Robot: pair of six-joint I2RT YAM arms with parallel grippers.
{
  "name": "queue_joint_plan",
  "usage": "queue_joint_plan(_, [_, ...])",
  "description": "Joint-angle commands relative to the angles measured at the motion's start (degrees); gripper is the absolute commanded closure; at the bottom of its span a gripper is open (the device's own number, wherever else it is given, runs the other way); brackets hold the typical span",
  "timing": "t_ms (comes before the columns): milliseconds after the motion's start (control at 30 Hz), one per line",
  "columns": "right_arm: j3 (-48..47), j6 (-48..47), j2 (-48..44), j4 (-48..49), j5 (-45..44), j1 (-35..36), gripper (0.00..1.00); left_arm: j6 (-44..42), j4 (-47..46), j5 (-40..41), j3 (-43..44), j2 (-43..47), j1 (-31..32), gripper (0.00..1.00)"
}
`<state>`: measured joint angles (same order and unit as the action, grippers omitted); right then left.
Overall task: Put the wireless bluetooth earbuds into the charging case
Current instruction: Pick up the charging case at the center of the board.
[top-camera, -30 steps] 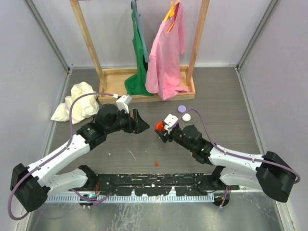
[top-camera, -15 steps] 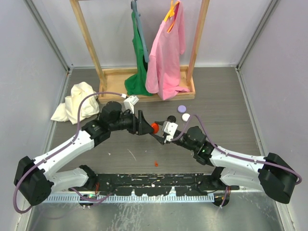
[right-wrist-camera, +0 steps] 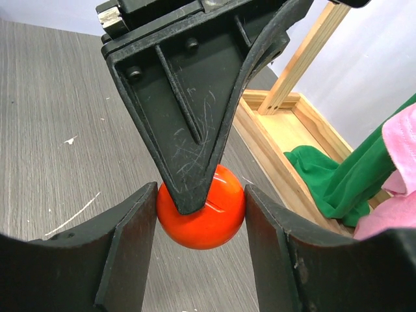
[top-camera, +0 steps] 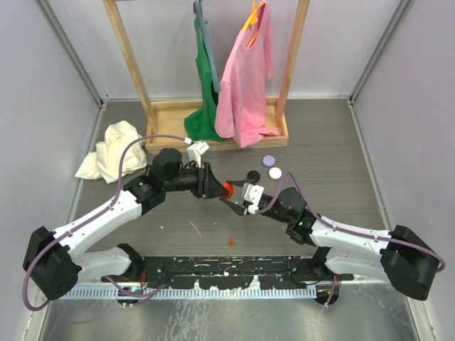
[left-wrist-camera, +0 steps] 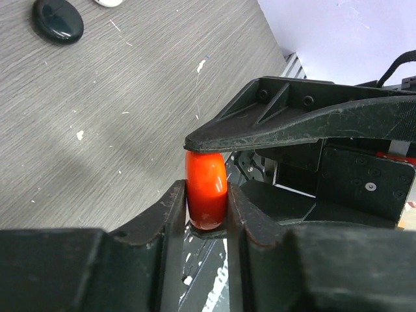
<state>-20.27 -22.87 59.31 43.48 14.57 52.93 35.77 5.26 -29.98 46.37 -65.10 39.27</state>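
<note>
My right gripper and my left gripper are both clamped on the glossy orange-red rounded plastic charging case, held aloft between my arms, its lid seemingly closed, so opening it and inserting the earbuds is all left.

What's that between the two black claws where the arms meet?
An orange charging case, round and glossy. The left gripper and the right gripper each pinch it; both wrist views show it closest.
</note>
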Motion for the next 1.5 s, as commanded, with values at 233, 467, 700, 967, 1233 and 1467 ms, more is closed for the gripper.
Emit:
queue_joint_plan(233, [0.5,0.0,-3.8,1.0,-0.1,0.3,0.24,-12.1,1.1,-1.2,3.3,1.9,-0.2,0.96])
queue_joint_plan(467, [-1.6,4.9,-8.2,-8.8,2.7,-0.9,0.16,-22.8,0.7,-1.6,1.5,4.7,-0.3,1.0])
queue_joint_plan(700, [-4.1,13.8,-8.5,-11.3,16.5,-7.5,0.19,-32.1,0.5,-7.5,0.2,6.3,-0.2,0.99])
queue_joint_plan(967, [-4.8,20.8,-6.8,-7.6,24.9,-11.8,0.26,-39.6,0.1,-14.3,-0.9,8.2,-0.1,1.0])
queue_joint_plan(1233, [-7.1,24.0,-3.4,-6.3,30.6,-12.1,0.37,-43.8,0.9,-15.4,-0.8,8.9,0.9,1.0])
queue_joint_plan(1467, [-7.4,24.2,-2.1,-5.9,31.7,-12.1,0.45,-45.9,2.5,-15.3,0.3,9.2,1.9,1.0])
